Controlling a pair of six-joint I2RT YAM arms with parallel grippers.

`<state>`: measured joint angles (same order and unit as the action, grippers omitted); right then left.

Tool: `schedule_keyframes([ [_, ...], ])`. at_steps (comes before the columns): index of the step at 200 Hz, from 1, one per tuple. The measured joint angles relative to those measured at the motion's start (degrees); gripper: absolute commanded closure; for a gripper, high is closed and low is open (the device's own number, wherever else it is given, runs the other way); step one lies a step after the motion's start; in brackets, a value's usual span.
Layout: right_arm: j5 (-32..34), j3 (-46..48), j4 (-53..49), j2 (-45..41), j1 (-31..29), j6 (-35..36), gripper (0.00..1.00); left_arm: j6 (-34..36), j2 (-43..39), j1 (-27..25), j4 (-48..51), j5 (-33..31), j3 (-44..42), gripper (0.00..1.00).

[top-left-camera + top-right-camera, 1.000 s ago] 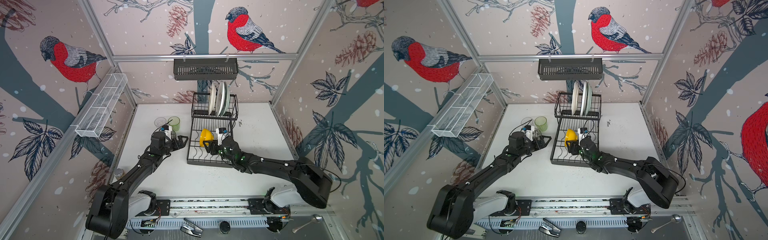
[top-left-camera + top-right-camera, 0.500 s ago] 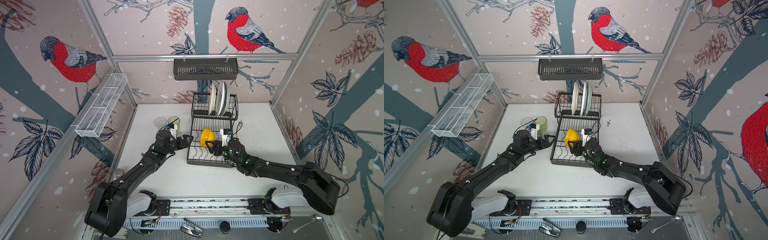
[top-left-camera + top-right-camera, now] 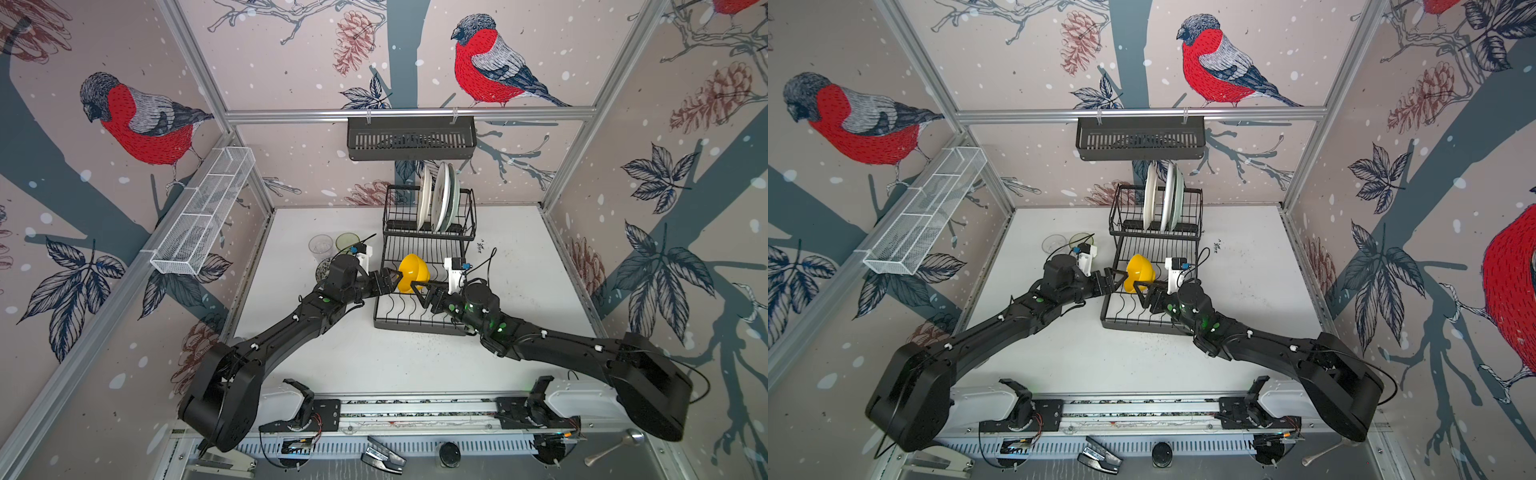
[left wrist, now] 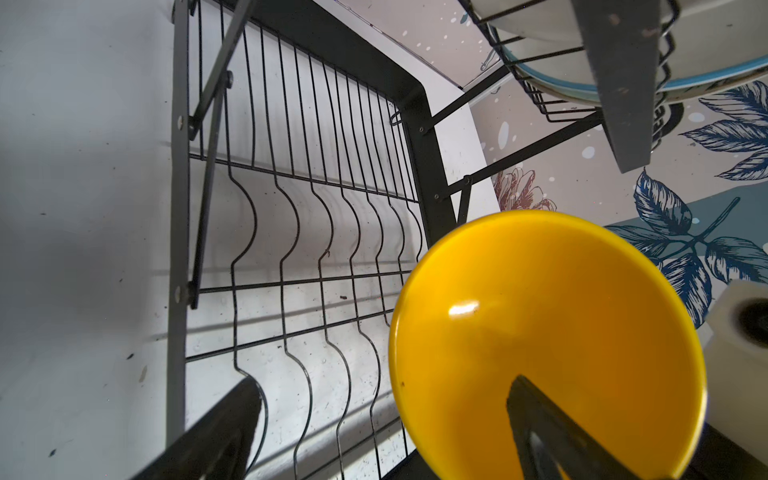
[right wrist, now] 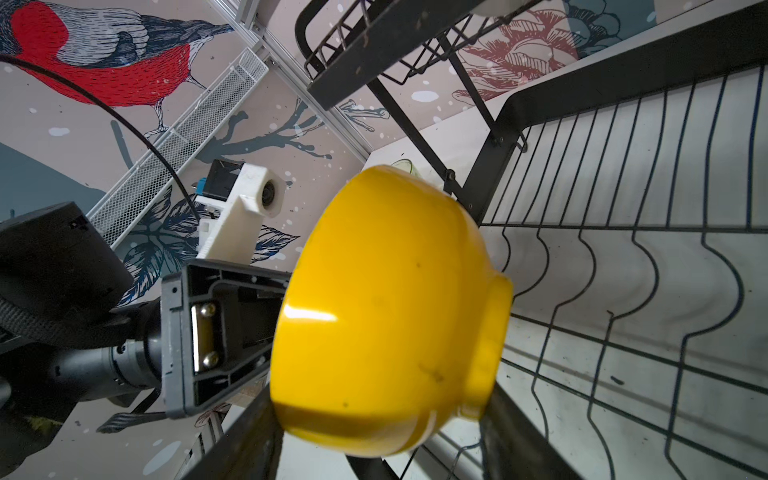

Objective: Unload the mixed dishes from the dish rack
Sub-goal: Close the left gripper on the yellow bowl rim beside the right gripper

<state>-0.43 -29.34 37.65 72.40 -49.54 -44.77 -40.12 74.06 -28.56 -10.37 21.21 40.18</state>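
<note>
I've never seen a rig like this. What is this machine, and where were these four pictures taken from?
Two black robot arms work at a white table. Two pictures look down from above; the other two come from a camera on each arm's wrist. The right gripper is closed on a yellow bowl, tipped on its side over a wire dish rack. The left gripper is open, its fingers at the bowl's rim. Plates stand in the rack's raised basket. A clear glass and a green glass stand on the table beside the rack.
</note>
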Motion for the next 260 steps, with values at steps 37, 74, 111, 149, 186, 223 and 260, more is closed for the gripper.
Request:
schedule_keyframes([
  [37,-0.96,0.92,0.63,-1.90,-0.02,-0.02,0.46,-0.07,2.40,-1.07,-0.04,0.02,1.51,0.21],
  [74,-1.31,1.20,1.20,-2.58,0.02,-0.02,0.45,-0.37,4.11,-1.27,-0.02,0.17,2.43,0.42],
  [111,-2.12,1.22,1.42,-2.51,0.04,-0.02,0.45,-0.55,5.33,-1.29,-0.02,0.70,3.23,0.55],
  [149,-3.10,1.25,1.62,-1.79,0.02,0.04,0.45,-0.57,5.49,-1.31,-0.02,1.03,3.28,0.61],
  [186,-4.09,1.18,2.01,-1.07,-0.28,0.24,0.45,-0.98,5.51,-1.36,0.00,1.16,3.34,0.72],
  [223,-4.15,0.94,1.73,-0.74,-0.63,1.27,0.44,-0.98,5.66,-1.38,-0.07,1.38,3.34,0.82],
  [260,-3.89,0.85,1.77,-0.20,-0.76,1.16,0.43,-0.92,5.90,-1.49,0.15,1.97,3.43,0.90],
])
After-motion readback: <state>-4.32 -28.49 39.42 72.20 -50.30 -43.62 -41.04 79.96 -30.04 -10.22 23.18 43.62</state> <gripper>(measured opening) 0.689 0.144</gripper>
